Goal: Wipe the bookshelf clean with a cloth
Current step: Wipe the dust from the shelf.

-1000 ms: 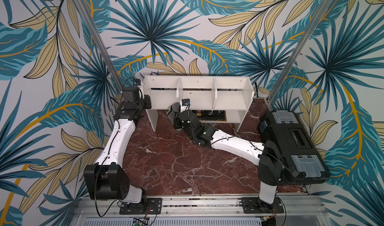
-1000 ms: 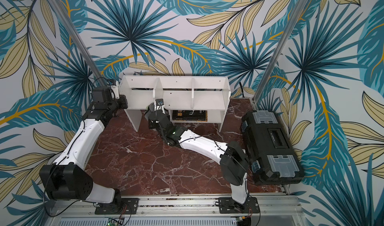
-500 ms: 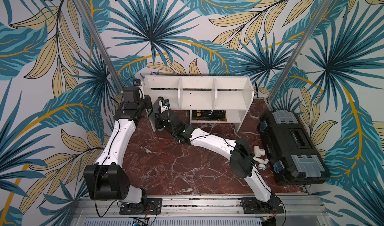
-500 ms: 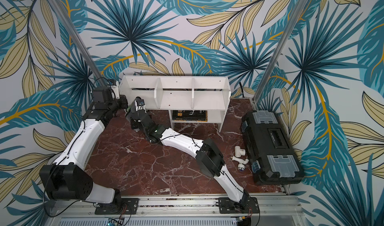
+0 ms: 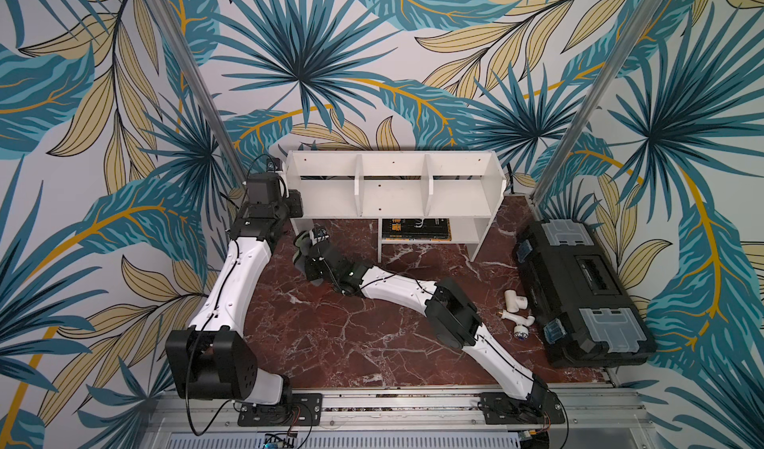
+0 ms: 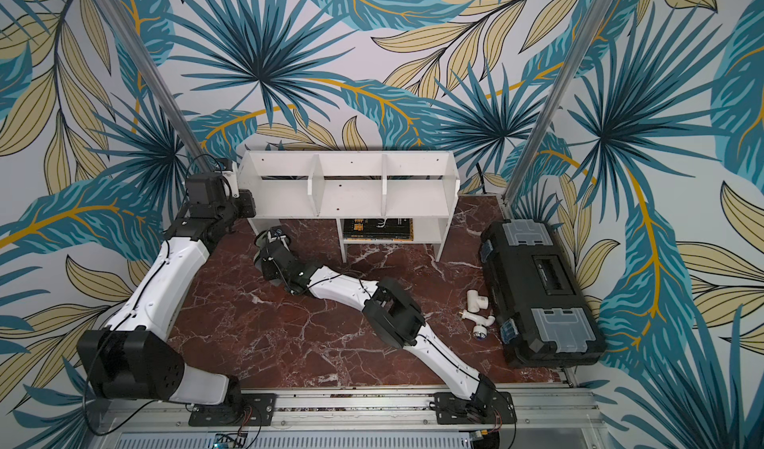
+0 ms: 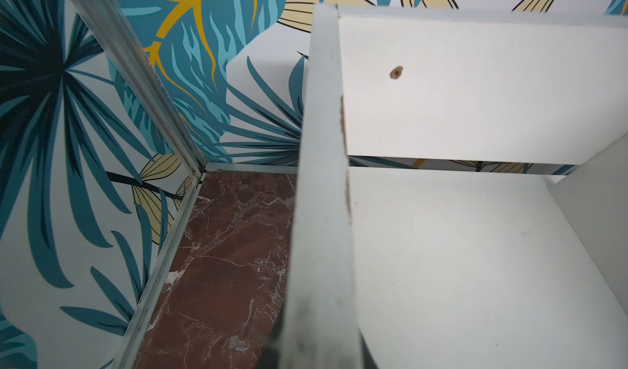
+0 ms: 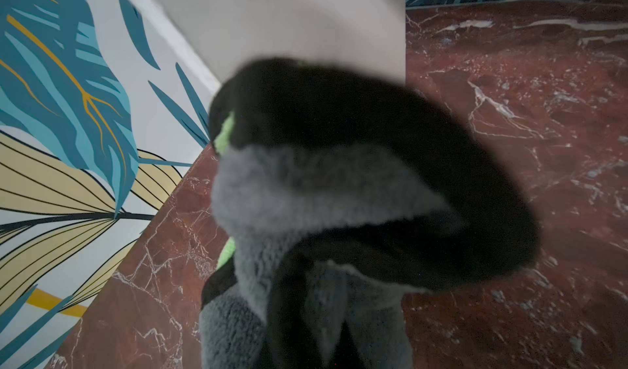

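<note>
While pressed together on the left end panel of the bookshelf, holding exactly as a second ago: the left gripper, pinching that panel's front edge, seemingly to steady the unit. In the left wrist view, little besides the white edge, ending in a dark blur, and the bare left compartment beside it.

Just in front of the bookshelf's left leg, low over the red marble surface: the right gripper, squeezed shut on the bunched grey cloth, lime green peeking from a fold. Sat under the bookshelf's middle, by the lower cubby, a second ago; has swept leftward along the front since. In the right wrist view, cloth close against the leg panel, contact impossible to confirm.

Judged a wiping pass along the lower front and leg, nearly run out at this end. Upper compartments possibly left to do, hence probably a lift onto the shelf board next.

Inside the cubby, a dark book. Right of the bookshelf, white pipe fittings, newly uncovered by the arm's shift, then a black toolbox, both well apart from the cloth.
</note>
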Available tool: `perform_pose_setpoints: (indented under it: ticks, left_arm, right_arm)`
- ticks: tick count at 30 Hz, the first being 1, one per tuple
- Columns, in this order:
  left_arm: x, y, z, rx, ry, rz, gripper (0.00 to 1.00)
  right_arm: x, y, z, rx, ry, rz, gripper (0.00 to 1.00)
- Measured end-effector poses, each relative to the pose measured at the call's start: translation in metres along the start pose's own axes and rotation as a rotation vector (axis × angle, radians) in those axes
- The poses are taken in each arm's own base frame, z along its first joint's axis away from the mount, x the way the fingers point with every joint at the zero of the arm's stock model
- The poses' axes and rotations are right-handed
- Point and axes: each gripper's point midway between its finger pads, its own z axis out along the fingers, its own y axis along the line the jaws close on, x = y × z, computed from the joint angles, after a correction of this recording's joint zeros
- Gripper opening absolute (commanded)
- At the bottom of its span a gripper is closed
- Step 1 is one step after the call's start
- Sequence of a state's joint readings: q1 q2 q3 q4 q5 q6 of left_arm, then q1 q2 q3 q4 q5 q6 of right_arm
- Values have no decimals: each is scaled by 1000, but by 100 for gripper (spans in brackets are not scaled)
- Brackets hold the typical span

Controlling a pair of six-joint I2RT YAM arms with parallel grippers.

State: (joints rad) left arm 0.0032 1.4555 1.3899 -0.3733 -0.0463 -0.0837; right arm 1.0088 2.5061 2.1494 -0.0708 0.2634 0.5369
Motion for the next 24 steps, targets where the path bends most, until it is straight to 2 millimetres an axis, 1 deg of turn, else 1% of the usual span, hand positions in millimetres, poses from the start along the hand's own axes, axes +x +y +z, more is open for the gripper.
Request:
perform_pose_setpoints:
  ticks: [4,11,12,13,14,16,19,21,24]
  left_arm:
    - [1,1,-1,-11,2,0,0]
    - [1,1,-1,-15,3,0,0]
    - [1,1,-1,-15,3,0,0]
    - [1,1,-1,-15,3,0,0]
    - [1,1,-1,-15,3,0,0]
    - [1,1,-1,-15,3,0,0]
    - [1,1,-1,-15,3,0,0]
    - [1,1,-1,-15,3,0,0]
    - [1,1,-1,-16,3,1,0]
  right_arm:
    - [-19,9,-6,-17,-31,-11,0]
    - [-81,31,-45,-61,-147,1,0]
    - [-86,33,-47,-69,-159,6,0]
    - [-87,34,-47,-73,-162,10,0]
    - [-84,33,-45,-73,-157,15,0]
    - [-73,30,-38,-68,-138,19,0]
    - [-43,19,-22,-49,-80,21,0]
    - [-17,9,-9,-30,-32,17,0]
    - [15,-4,4,2,36,6,0]
